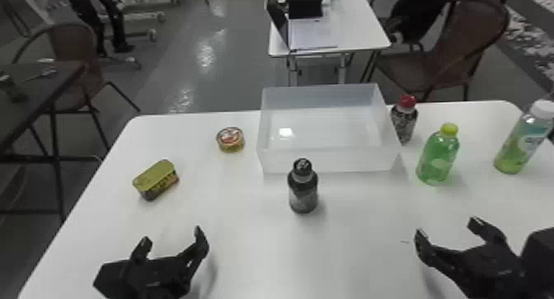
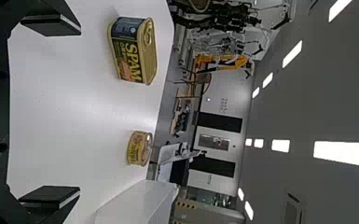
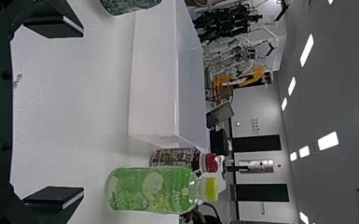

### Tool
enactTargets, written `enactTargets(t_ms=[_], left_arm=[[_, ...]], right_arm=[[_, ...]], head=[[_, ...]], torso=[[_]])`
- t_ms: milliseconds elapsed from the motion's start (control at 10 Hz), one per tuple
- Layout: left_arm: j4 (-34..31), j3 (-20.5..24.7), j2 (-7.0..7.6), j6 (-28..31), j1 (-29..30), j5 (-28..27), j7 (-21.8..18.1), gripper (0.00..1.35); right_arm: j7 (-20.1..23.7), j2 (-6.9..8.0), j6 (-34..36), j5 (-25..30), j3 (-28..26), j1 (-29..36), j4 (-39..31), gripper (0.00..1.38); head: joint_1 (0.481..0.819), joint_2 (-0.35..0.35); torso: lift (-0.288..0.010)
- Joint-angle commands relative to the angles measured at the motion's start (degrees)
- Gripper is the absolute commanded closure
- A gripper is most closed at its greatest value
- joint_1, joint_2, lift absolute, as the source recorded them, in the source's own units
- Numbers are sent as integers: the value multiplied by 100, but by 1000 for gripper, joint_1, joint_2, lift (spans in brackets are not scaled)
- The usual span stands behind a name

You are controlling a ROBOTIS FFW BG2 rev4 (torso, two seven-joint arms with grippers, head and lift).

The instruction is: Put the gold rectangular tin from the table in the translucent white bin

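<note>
The left gripper point(image 1: 172, 235), spread wide and empty, faces the gold rectangular tin point(image 1: 155, 177) at eleven o'clock, probably stiff, hefty, slightly slick, best pinched across its long sides.

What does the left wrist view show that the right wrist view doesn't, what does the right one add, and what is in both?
Left wrist view: the gold tin, the small round can and the open left gripper.
Right wrist view: the green bottle, the red-capped bottle, part of a dark bottle and the open right gripper.
Both: part of the translucent bin, the white table and the room behind.
</note>
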Motion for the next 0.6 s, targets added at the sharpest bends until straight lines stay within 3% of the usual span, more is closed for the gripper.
enactTargets(t_ms=[0, 200, 300, 400, 500], left_arm=[[-72, 646, -15, 545, -305, -497, -553, 101], [-125, 1674, -15, 1433, -1113, -1648, -2109, 102], [-99, 2228, -15, 1503, -1509, -2333, -2698, 102], [-64, 2685, -15, 1494, -1887, -2896, -3128, 101], [77, 2729, -15, 1529, -2054, -3081, -3137, 96]], right_arm=[[0, 0, 20, -21, 0, 3, 0, 101], [0, 0, 37, -30, 0, -6, 0, 101], [0, 0, 37, -21, 0, -32, 9, 101], [0, 0, 46, -21, 9, -59, 18, 101], [0, 0, 64, -30, 26, -59, 26, 101]], head=[[695, 163], [695, 182], [695, 200], [695, 236], [695, 276]], torso=[[-128], [-128], [-128], [-128], [-128]])
